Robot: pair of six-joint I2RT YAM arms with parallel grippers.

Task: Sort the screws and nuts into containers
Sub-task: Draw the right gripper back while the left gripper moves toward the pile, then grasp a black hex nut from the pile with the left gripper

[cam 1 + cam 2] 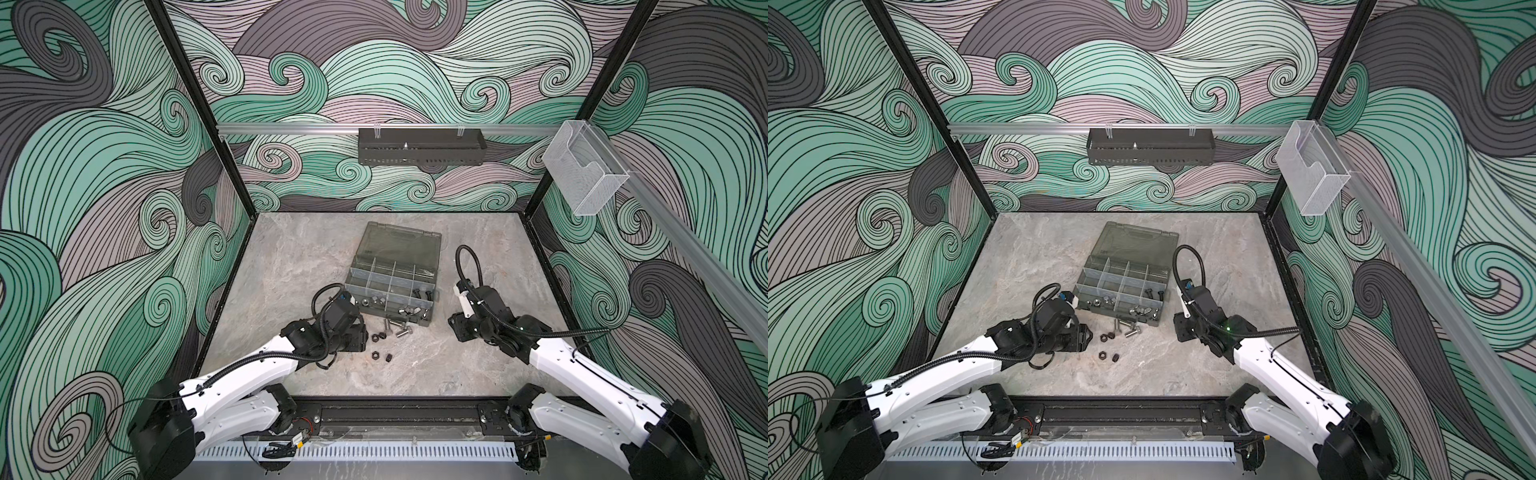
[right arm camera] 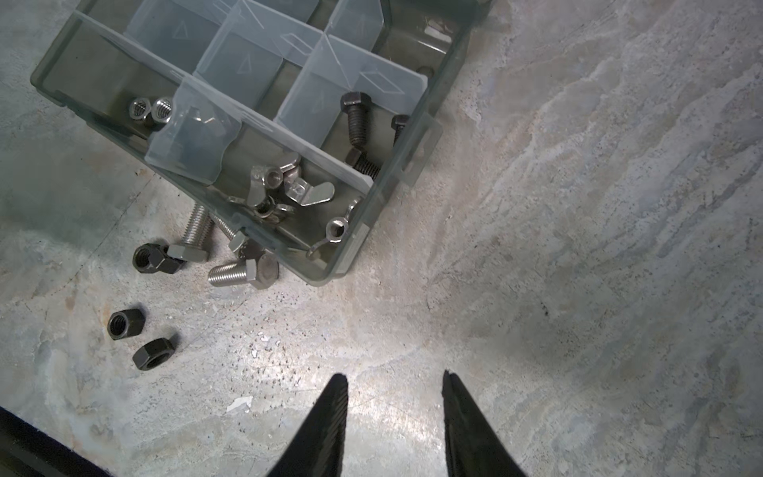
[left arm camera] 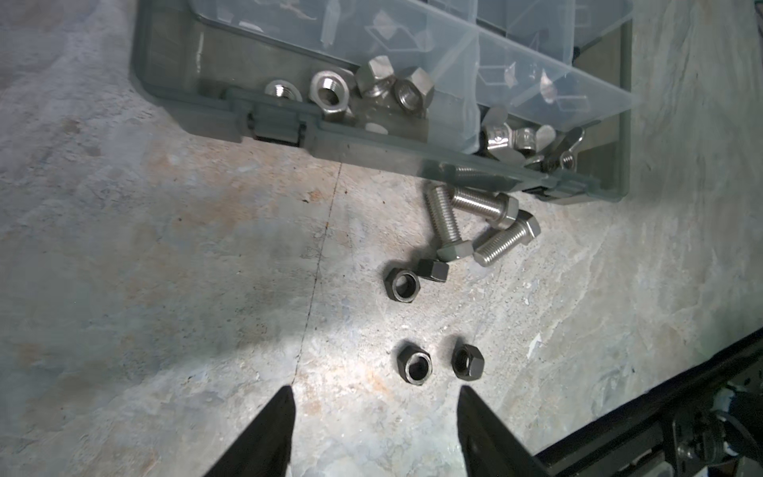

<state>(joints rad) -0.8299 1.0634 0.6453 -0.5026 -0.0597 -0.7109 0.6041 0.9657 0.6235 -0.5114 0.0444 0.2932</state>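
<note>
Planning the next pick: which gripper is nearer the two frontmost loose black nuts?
Left. The left gripper hovers just beside the black nuts; the right gripper is farther off, near the organiser case.

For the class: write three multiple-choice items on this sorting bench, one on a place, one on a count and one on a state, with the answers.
1. The silver bolts lie: A on the table beside the case; B inside the case; C on its lid.
2. Loose black nuts number: A two; B four; C six.
3. The left claw is: A shut; B holding a nut; C open, empty.
A, they rest outside the case's front wall; B, two pairs show; C, it stands wide with nothing inside.
</note>
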